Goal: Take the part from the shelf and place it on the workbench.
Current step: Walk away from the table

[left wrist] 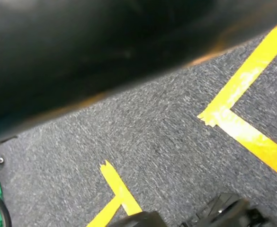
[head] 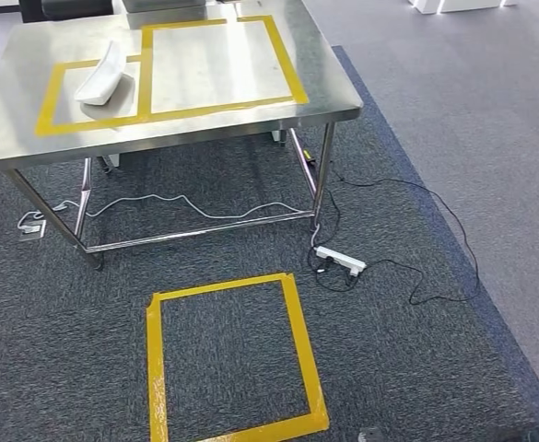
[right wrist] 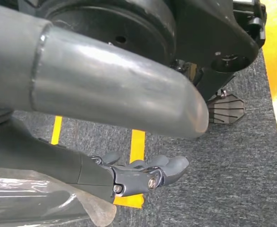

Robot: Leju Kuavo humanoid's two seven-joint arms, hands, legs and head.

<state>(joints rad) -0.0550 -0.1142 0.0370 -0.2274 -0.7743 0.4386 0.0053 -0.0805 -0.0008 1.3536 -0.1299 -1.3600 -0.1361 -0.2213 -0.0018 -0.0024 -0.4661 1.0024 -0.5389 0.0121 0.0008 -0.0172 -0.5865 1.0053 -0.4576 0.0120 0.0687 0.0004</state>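
Steel bench: I see the workbench ahead in the head view, with yellow tape outlines on its top.
Part: the white part lies on the bench inside the smaller taped box, on its left side.
Part axis: it is long and narrow; its long axis runs diagonally, near end toward the bench's left front, far end toward the back and the larger taped box.
Part versus hand: the part sits up on the bench, well apart from my right hand, which hangs low over the carpet.
Right hand: in the right wrist view the fingers lie stretched out side by side, gripping nothing.
Left hand: I cannot tell its state; the left wrist view gives me blurred carpet and yellow tape.
Head view extras: a yellow taped square on the floor, and a white power strip with cables by the bench leg.
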